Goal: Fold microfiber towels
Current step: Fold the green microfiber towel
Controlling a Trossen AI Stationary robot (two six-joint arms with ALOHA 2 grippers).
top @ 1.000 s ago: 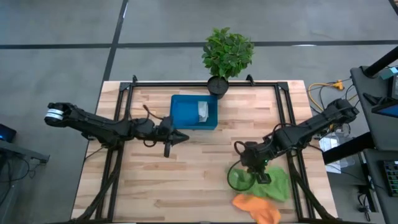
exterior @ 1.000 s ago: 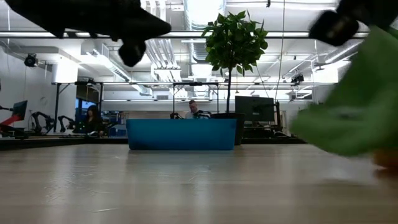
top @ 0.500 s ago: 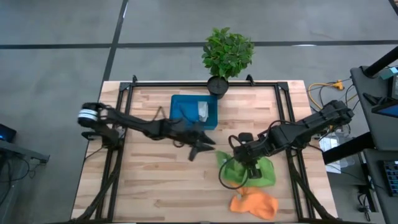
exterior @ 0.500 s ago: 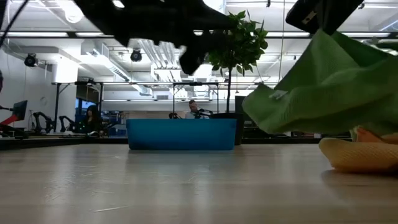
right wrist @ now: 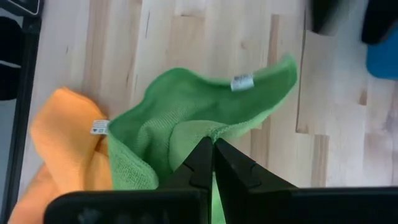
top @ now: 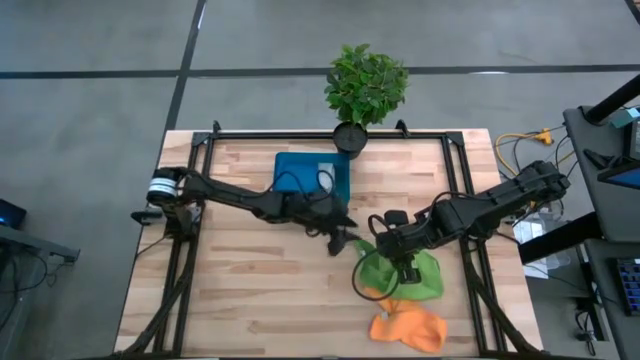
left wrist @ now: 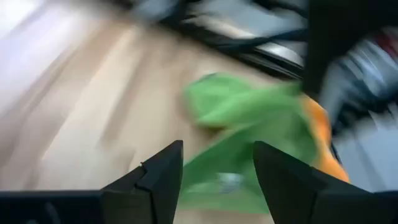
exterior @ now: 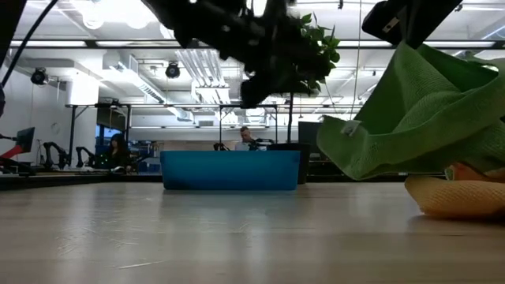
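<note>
A lime green microfiber towel hangs bunched from my right gripper, which is shut on it right of the table's middle. Its white tag shows on the spread edge. An orange towel lies crumpled on the table nearer the front edge. My left gripper hovers open just left of the green towel, fingers pointing at it and touching nothing. A grey-white cloth lies in the blue tray, partly behind my left arm. My right gripper pinches a raised fold near the middle of the green towel between its two shut fingers, coming from above. The towel hangs slack below the fingers, lifted off the table. Its near side droops over the orange towel; whether they touch, I cannot tell.
A potted plant stands at the table's far edge behind the tray. Black frame rails run along the left and right sides. Bare wood spreads over the left and front of the table.
My left gripper has swung from the table's left-middle toward the right, up to the green towel, and has opened. My right gripper has risen and gone a little toward the far left, lifting the green towel off the table and away from the orange towel.
</note>
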